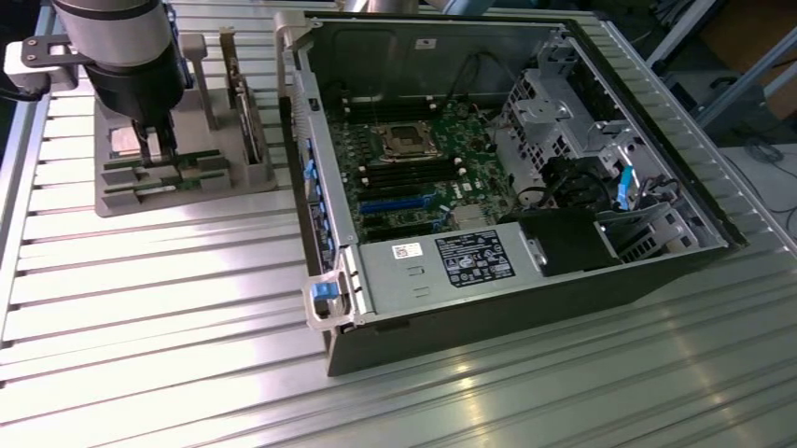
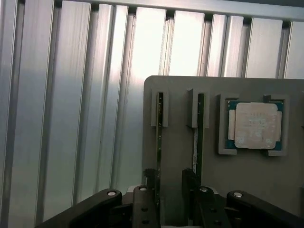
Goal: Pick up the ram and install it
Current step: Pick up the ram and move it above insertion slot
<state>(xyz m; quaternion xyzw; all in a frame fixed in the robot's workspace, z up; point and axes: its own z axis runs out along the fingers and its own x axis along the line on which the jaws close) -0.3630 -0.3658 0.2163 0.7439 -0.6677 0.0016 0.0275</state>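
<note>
Two ram sticks stand on edge in slots of a grey holder [image 2: 180, 95]. One ram stick [image 2: 159, 128] runs between my fingers, close to one dark finger [image 2: 150, 178]. Its twin [image 2: 199, 123] runs under the other finger [image 2: 190, 180]. My gripper [image 2: 170, 179] is open, low over the holder, with nothing gripped. In the exterior view the gripper [image 1: 160, 149] hangs over the holder [image 1: 125, 201] at the exterior view's left, its fingers down among the green sticks [image 1: 187, 177].
A square silver CPU [image 2: 255, 126] lies in a pocket of the holder beside the sticks. A tall expansion card [image 1: 249, 121] stands at the holder's far side. The open computer case [image 1: 373, 299] with its motherboard [image 1: 412, 177] lies at the exterior view's right on the ribbed metal table [image 1: 149, 308].
</note>
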